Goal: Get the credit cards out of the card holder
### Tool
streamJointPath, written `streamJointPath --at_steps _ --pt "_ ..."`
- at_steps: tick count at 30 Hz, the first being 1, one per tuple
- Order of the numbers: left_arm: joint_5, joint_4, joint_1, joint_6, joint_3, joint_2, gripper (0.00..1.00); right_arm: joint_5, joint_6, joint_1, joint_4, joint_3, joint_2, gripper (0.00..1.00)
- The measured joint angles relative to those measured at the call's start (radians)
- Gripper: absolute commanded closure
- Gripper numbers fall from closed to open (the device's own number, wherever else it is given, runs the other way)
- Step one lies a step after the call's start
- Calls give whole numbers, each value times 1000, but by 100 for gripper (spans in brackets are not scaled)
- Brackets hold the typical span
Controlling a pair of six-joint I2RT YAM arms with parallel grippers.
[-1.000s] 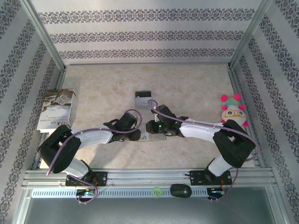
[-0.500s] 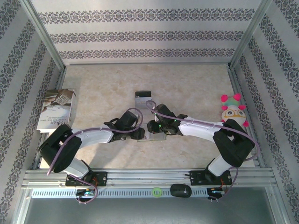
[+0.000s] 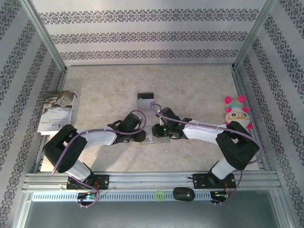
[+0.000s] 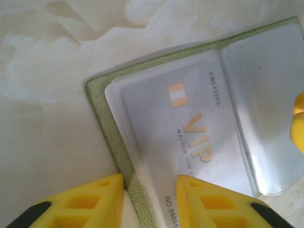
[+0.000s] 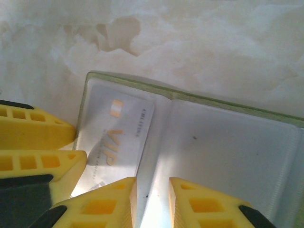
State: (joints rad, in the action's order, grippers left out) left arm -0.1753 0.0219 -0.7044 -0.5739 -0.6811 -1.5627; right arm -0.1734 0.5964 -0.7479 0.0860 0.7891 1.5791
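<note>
In the top view, the left gripper (image 3: pixel 142 136) is sliding rightward at lower centre, drawing up against the left edge of the card holder (image 3: pixel 151 140). The left arm (image 3: pixel 66 147), at lower left, is swinging its elbow rightward and slightly upward in the frame.

card (image 4: pixel 190 123) number cut off below, right page of card holder (image 4: pixel 102 114) cropped
</note>
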Motion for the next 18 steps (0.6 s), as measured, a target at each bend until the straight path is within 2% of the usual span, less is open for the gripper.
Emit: streamJointPath --at_steps 12,18 --pt "-12 -15 0 -11 -11 -17 90 -39 12 0 -36 0 2 77" --pt "-12 -16 0 -11 -11 -17 90 -72 51 25 -64 -13 16 81"
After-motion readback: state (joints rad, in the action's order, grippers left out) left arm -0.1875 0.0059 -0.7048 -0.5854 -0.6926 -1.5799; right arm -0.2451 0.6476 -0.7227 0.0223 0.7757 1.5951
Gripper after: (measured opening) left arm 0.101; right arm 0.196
